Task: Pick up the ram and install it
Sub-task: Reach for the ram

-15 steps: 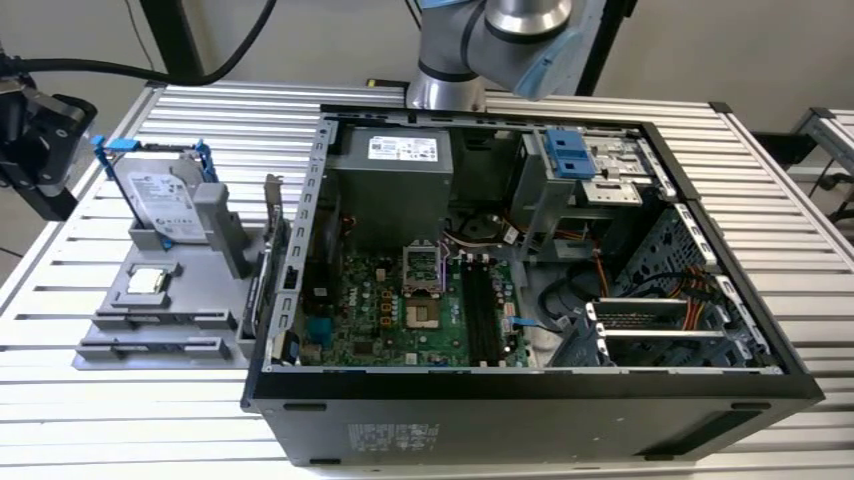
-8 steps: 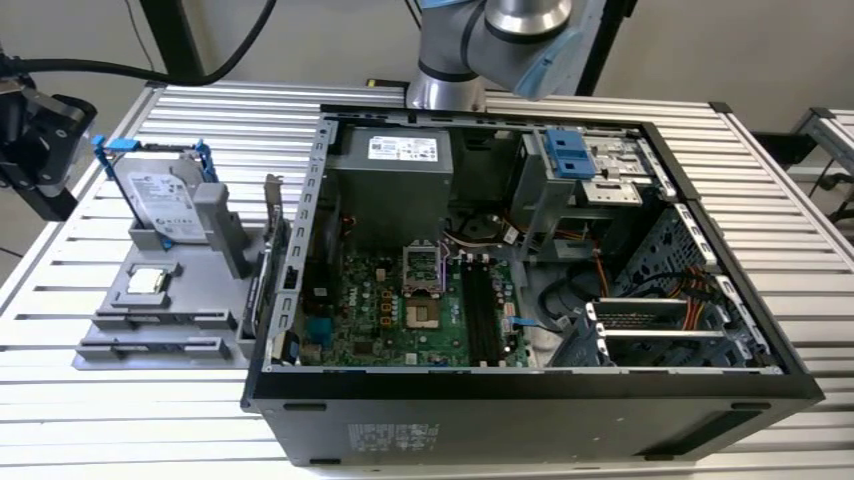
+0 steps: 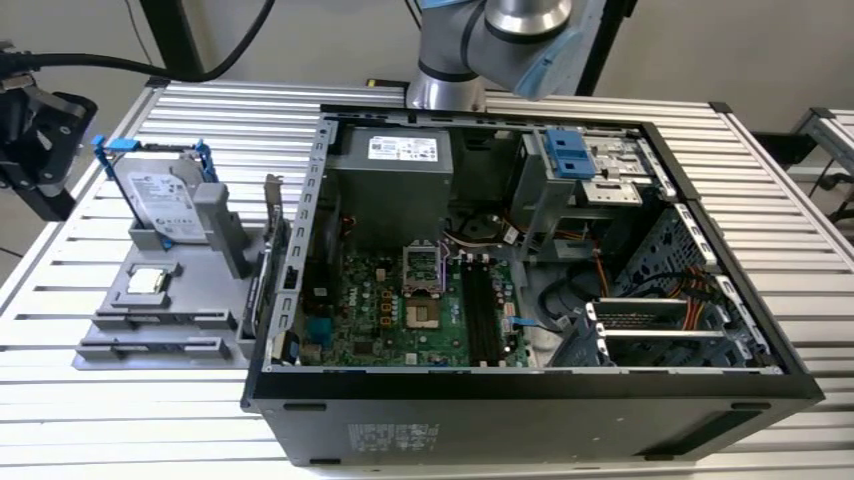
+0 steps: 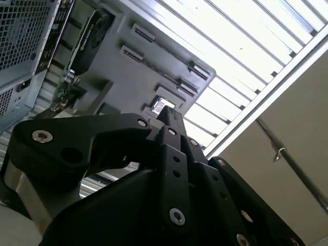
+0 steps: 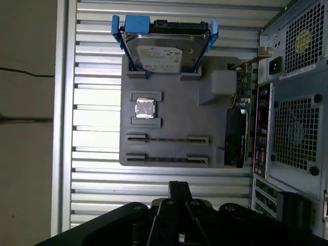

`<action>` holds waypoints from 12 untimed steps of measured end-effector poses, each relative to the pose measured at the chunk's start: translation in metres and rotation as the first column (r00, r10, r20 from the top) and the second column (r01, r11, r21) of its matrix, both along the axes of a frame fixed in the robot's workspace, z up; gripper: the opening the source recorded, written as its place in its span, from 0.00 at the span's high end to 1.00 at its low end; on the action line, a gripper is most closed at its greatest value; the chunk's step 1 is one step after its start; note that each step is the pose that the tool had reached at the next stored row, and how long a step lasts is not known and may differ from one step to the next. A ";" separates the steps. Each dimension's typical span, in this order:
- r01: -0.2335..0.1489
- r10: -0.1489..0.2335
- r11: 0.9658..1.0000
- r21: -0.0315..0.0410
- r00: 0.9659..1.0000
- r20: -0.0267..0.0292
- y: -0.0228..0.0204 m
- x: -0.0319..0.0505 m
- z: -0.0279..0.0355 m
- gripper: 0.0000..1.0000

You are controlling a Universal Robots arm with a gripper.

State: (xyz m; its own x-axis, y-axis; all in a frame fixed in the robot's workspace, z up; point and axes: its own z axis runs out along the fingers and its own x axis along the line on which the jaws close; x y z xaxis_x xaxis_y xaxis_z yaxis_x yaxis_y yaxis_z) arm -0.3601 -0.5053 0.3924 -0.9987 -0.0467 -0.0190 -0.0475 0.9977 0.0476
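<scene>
1. The ram (image 5: 166,160) stands edge-up in a slot holder on the grey tray (image 3: 200,285), at the exterior view's left, untouched.
2. The gripper (image 5: 179,188) hovers off the tray with its fingers (image 4: 167,123) pressed together, holding nothing.
3. Risk: the stick is thin, so an off-centre pinch could tilt it or wedge it in the holder.
4. Risk: the graphics card (image 5: 234,141) stands at the tray's edge, and I could clip it.
5. Risk: any skew over the motherboard's black slots (image 3: 478,310) could stop it seating.
</scene>
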 end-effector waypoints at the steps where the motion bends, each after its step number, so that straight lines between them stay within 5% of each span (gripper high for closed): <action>1: -0.016 0.016 1.000 0.000 1.000 0.000 0.0000 0.0000 0.0000 1.00; 6: -0.107 0.107 0.994 -0.001 0.994 0.000 0.0000 -0.0001 0.0000 1.00; 12: -0.213 0.213 0.977 -0.003 0.977 0.000 0.0000 -0.0002 0.0000 1.00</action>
